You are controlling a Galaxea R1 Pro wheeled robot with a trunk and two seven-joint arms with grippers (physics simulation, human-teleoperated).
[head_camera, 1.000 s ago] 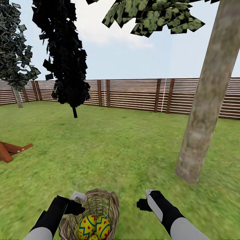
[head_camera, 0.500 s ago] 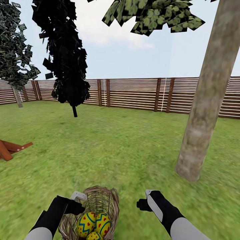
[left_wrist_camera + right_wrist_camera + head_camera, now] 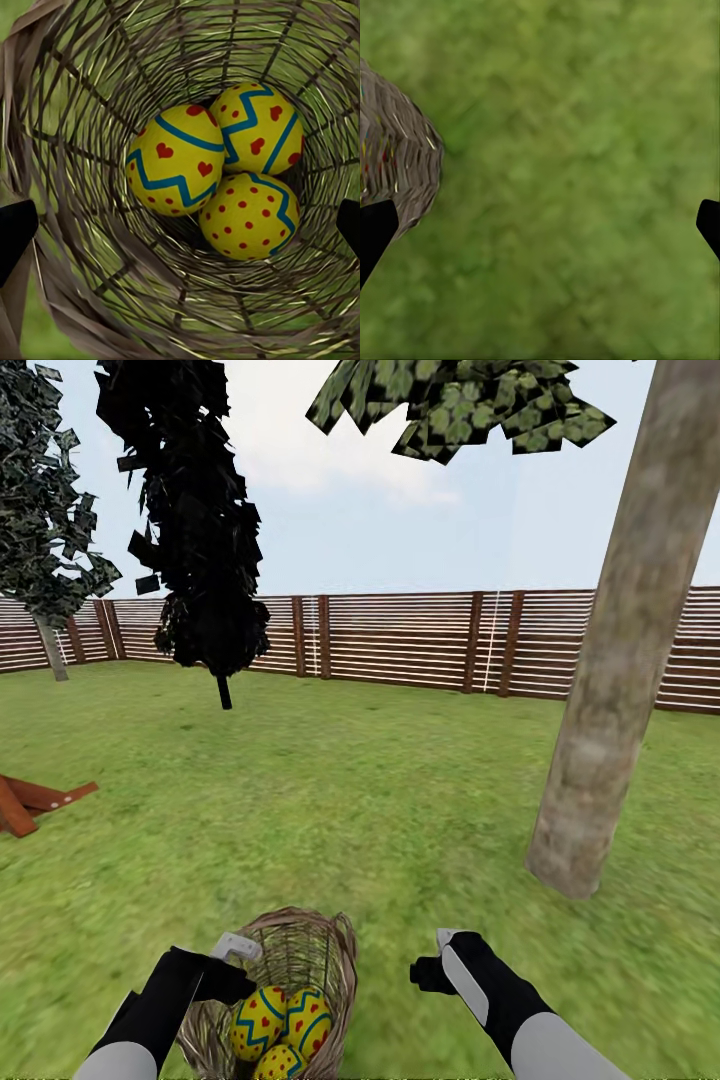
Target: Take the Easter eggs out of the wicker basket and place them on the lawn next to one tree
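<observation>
Basket [image 3: 300, 970] stands on the lawn [image 3: 380, 800], near bottom of head view, between the two arms. Three eggs [image 3: 217, 169] lie inside it, bunched together and touching. Left end effector [image 3: 180, 225] directly above the basket mouth, fingers spread wide, holding nothing. Right end effector [image 3: 540, 225] over bare grass just beside the basket, also spread wide and empty. Pale-trunked tree [image 3: 610, 690] ahead, to the right; fence [image 3: 420, 640] behind.
</observation>
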